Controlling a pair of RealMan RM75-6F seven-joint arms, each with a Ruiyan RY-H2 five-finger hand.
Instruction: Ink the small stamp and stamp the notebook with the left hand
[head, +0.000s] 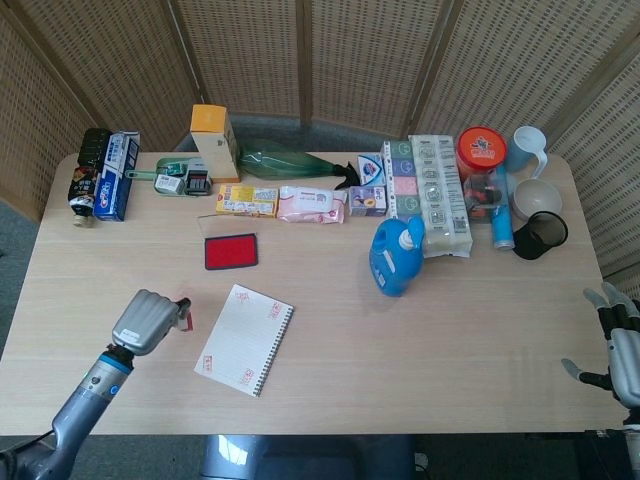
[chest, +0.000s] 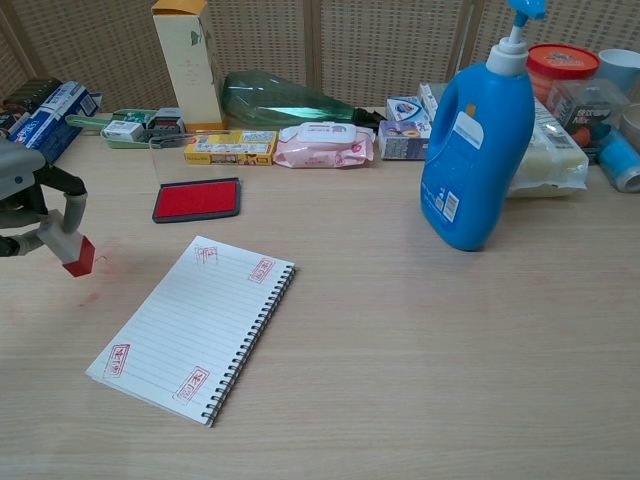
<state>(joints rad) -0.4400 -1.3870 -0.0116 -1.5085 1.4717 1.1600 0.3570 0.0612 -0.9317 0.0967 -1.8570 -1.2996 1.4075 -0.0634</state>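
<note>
My left hand hangs above the table, left of the notebook, and pinches the small stamp, red face down. The spiral notebook lies open on the table with several red stamp marks on its page. The red ink pad lies beyond the notebook, its clear lid standing up behind it. My right hand shows at the far right edge of the head view, fingers spread and holding nothing.
A blue detergent bottle stands right of the notebook. Along the back edge sit boxes, a green bottle, a wipes pack, a plastic-wrapped soft pack, a red-lidded jar, cups and a bowl. Faint red smudges mark the table near the stamp.
</note>
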